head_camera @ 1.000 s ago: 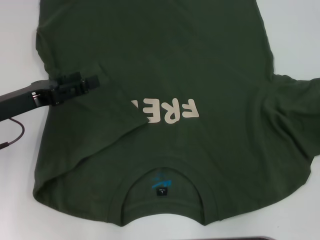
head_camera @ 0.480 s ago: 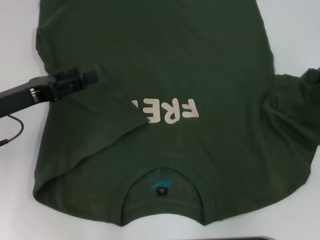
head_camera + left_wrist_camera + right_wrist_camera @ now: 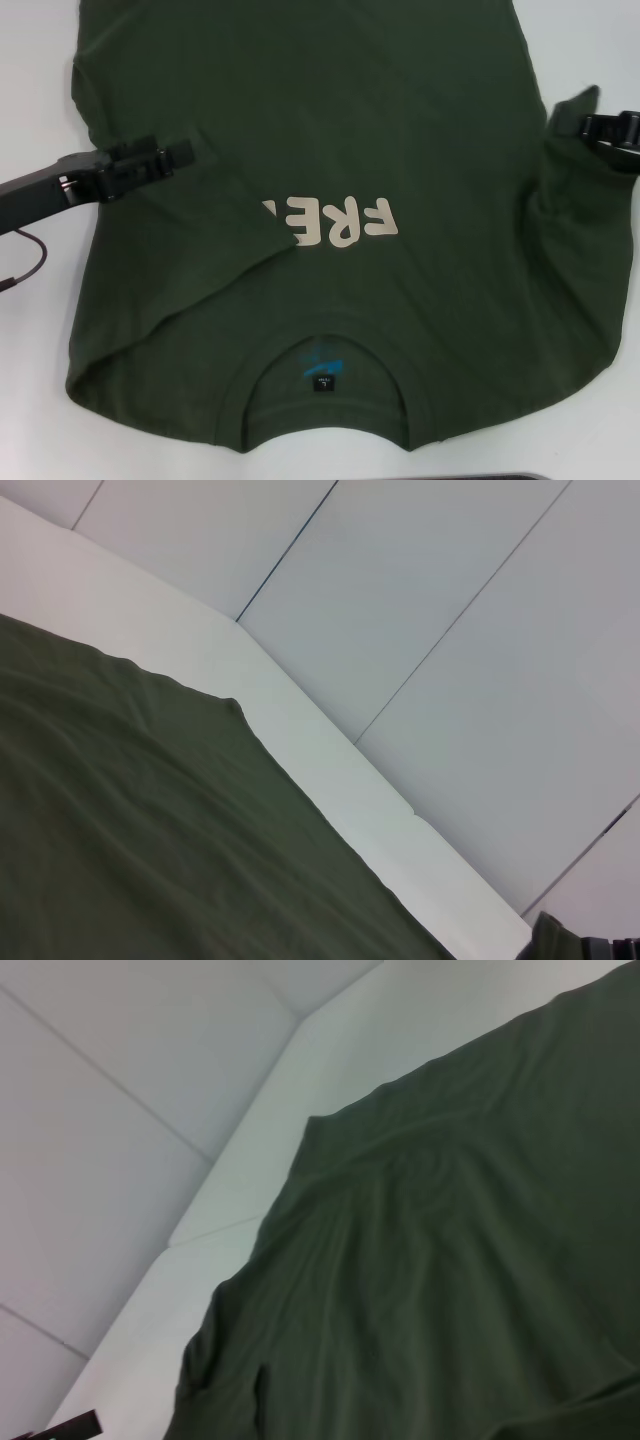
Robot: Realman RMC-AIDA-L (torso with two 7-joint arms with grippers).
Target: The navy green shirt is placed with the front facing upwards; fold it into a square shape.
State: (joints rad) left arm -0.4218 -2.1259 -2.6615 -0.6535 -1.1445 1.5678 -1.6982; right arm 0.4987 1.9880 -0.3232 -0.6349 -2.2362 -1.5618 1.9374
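Right gripper (image 3: 590,115) has jaws pinching the shirt (image 3: 400,120) sleeve at desk (image 3: 30,60) right edge; left gripper (image 3: 175,155) jaws open. We suspect the thin pinch may slip, unfolding the sleeve.

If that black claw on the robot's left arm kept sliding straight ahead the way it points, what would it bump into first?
Probably just more of the dark olive-green cotton T-shirt: the left gripper points across its flat body toward the right gripper at the far sleeve. Its height above the cloth is unclear.
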